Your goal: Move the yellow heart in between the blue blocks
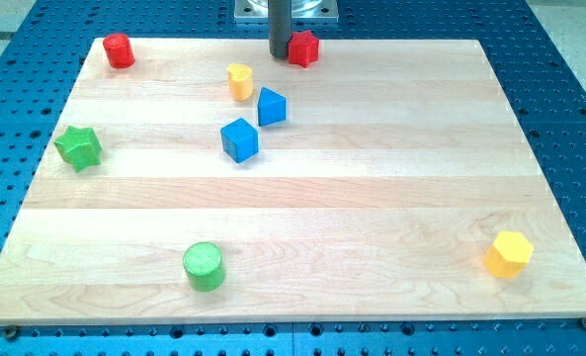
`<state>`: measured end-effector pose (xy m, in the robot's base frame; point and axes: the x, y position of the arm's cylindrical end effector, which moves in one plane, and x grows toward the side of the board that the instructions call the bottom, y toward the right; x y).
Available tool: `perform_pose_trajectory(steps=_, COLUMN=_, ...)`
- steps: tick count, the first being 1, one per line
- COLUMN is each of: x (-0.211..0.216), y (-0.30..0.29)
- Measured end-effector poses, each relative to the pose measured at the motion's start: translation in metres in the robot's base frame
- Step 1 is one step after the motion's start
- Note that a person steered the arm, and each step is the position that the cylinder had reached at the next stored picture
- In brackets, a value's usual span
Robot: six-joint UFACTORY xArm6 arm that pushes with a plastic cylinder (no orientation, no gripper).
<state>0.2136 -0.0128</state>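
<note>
The yellow heart (239, 81) lies near the view's top, left of centre. Just right of it and slightly lower is a blue block (271, 107), close to touching it. A second blue block, a cube (239, 139), lies below the heart and lower left of the first blue block. My tip (280, 54) is at the view's top edge of the board, right of and above the heart, with a gap between them. It stands just left of a red block (303, 47).
A red cylinder (120, 50) sits at the top left corner. A green star (78, 147) is at the left edge. A green cylinder (204, 266) is at the bottom left. A yellow hexagon (509, 254) is at the bottom right. The wooden board (372, 198) rests on a blue perforated table.
</note>
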Motion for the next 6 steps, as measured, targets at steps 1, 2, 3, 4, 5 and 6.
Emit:
perform_pose_trajectory(steps=1, x=0.0, y=0.0)
perform_pose_trajectory(steps=2, x=0.001, y=-0.008)
perform_pose_trajectory(steps=3, x=0.013, y=-0.06)
perform_pose_trajectory(steps=4, x=0.044, y=-0.078)
perform_pose_trajectory(steps=5, x=0.075, y=-0.053)
perform_pose_trajectory(steps=6, x=0.064, y=-0.063)
